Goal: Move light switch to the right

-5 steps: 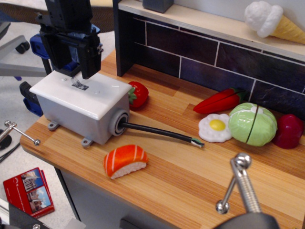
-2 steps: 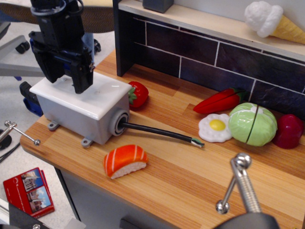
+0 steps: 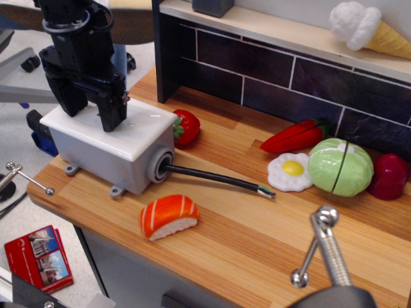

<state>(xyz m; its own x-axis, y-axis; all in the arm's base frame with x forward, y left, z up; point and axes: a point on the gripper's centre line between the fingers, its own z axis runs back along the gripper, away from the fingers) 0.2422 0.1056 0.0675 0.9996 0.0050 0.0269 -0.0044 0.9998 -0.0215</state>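
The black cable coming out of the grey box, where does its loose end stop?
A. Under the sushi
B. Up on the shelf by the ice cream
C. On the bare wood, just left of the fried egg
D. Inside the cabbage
C: the black cable runs right from the grey box and its frayed tip lies on the wooden counter just short of the fried egg.

No text, brand, number or sign can be read here. The only printed thing is a small red booklet [image 3: 38, 257] lying on the floor at about 8 o'clock, below the edge of the tabletop [image 3: 257, 231]. Its cover shows small photo panels, but any words on it are too small and too blurred to make out.
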